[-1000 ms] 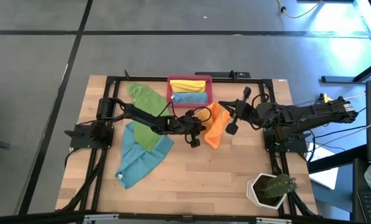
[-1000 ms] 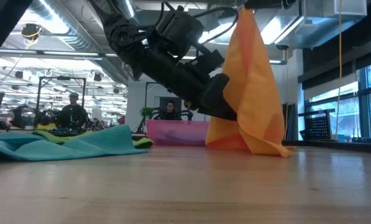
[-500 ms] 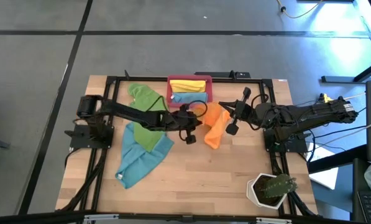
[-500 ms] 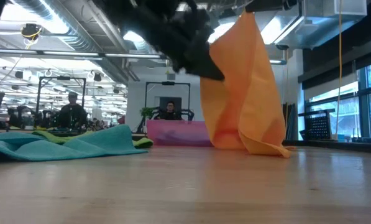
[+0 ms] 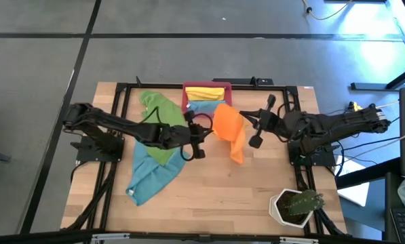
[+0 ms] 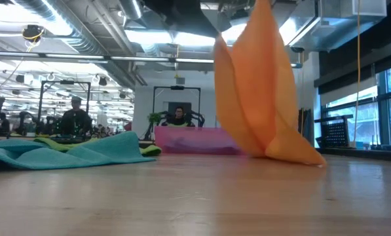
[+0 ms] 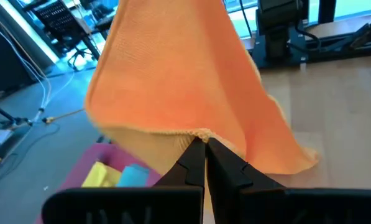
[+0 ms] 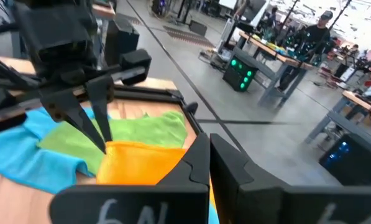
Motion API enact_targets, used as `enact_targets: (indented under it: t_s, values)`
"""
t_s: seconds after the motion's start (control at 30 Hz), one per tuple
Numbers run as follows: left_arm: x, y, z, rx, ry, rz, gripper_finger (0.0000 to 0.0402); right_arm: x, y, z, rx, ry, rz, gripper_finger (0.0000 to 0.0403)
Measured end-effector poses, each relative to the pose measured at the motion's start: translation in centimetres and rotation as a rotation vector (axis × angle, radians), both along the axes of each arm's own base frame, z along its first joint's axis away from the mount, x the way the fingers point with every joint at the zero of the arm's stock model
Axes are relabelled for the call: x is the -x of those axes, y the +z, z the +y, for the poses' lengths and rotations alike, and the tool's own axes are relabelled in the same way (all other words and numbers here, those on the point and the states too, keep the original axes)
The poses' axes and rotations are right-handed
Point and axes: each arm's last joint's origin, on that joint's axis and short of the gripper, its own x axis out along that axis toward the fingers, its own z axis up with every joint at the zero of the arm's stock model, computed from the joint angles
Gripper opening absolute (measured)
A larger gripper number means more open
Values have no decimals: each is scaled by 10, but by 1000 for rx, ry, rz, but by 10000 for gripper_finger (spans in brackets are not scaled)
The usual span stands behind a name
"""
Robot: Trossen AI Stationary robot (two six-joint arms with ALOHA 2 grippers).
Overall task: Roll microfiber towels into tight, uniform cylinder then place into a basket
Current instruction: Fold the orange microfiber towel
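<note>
The orange towel (image 5: 229, 127) hangs spread between my two grippers over the table's middle, in front of the red-pink basket (image 5: 186, 99). My left gripper (image 5: 209, 130) is shut on its left upper corner. My right gripper (image 5: 245, 125) is shut on its right upper edge. The basket holds a yellow roll (image 5: 205, 92) and a teal roll (image 5: 201, 106). A green towel (image 5: 158, 115) and a teal towel (image 5: 153, 171) lie flat at the left, the green one partly on the teal. My left gripper pinches the orange towel's upper hemmed edge (image 7: 194, 134) at a corner between its two fingertips (image 8: 102, 138), which point nearly level. The towel hangs below it, and its lower end (image 6: 293, 156) rests on the table. My right gripper pinches the towel's upper edge (image 8: 173, 152) at the other end between its shut fingers, coming level from the table's right. The cloth sags slack between the two grippers.
A white pot with a cactus (image 5: 294, 207) stands at the near right corner. The black frame rail (image 5: 202, 85) runs behind the basket. Bare wood (image 5: 222, 196) lies in front of the hanging towel. People sit in the room beyond the table (image 6: 179, 118).
My left gripper has gone up and toward the table's left edge with its corner of the orange towel, rising out of the low view. The towel has spread wider between the two grippers, while its lower end stays on the table.
</note>
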Motion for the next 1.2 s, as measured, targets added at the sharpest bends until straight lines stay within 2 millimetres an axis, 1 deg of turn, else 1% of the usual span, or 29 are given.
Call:
enact_targets:
  t_s: [0.2,0.3,0.47,0.57,0.63,0.77,0.87,1.0,1.2]
  values:
    - [7,8,0,-20,4,3,0,5,21,7,-4,38,-22,4]
    - [13,18,1,-22,2,-28,0,8,31,10,-5,57,-28,4]
    - [30,40,-2,-16,-13,-85,0,13,43,16,-9,91,-30,4]
    - [39,53,-6,-7,-29,-132,0,15,46,19,-12,111,-39,4]
    - [42,54,-9,7,-37,-136,0,15,46,21,-19,118,-41,4]
    - [43,47,-11,37,-32,-83,0,14,40,21,-60,112,-20,4]
    - [38,35,-11,52,-17,-28,0,13,35,22,-84,103,17,4]
    - [33,24,-10,65,-2,-8,0,12,29,22,-114,91,52,4]
    - [27,1,-4,97,39,42,0,4,15,24,-108,76,151,4]
